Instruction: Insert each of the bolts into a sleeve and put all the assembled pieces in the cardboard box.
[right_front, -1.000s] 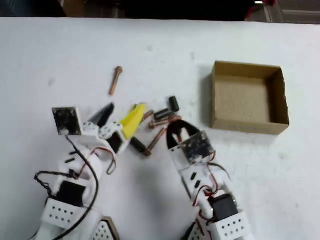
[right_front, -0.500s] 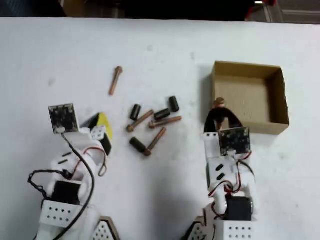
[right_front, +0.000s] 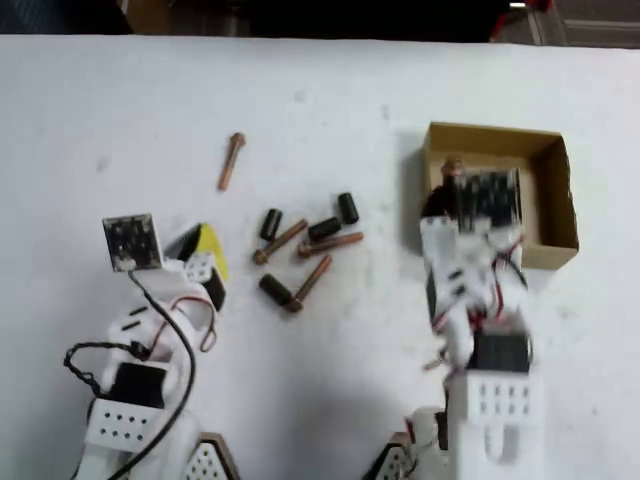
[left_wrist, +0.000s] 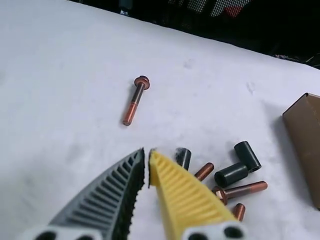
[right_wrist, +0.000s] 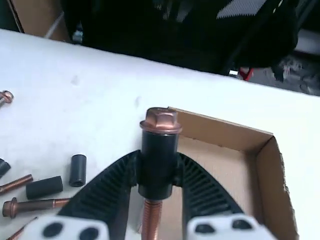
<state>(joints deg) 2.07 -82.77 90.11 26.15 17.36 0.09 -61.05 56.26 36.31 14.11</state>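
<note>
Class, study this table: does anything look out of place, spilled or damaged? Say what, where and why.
One bolt lies alone, apart from the pile of bolts and sleeves and farther from the cardboard box. Nothing looks spilled or damaged; the right gripper holds an assembled piece over the box.

Bright, even light; soft shadow beside the cardboard box.
</note>
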